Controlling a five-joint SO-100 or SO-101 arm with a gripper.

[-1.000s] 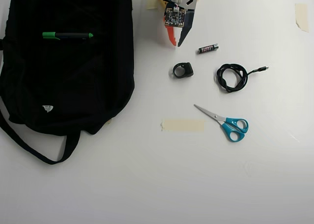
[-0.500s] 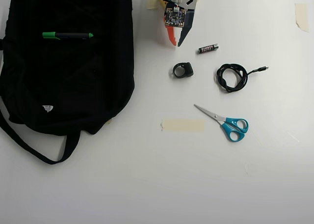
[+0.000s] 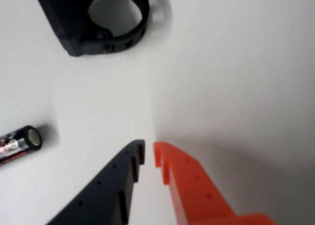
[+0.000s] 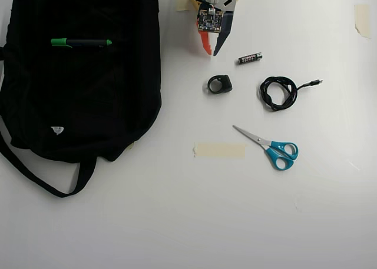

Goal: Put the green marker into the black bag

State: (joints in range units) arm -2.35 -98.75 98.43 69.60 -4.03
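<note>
**Marker lies on the bag; gripper empty near the worktop's top edge**

The overhead view cuts off the large black fabric backpack [image 4: 79, 75] at the left edge; the slim green-capped marker [image 4: 80, 43] lies across its upper part; whether it is inside is unclear. The orange-and-black two-finger gripper [image 3: 149, 152] is nearly closed, holding nothing. Both views show that gap; the wrist view crops the small black-and-red battery [image 3: 19, 144] and black plastic ring [image 3: 96, 19].

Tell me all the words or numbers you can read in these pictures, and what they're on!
None can be read.
Battery: there is print on its label, too small in the overhead view and blurred in the wrist view.
Black bag: a small white logo patch, too small to read.
Green marker: no readable text.
</note>
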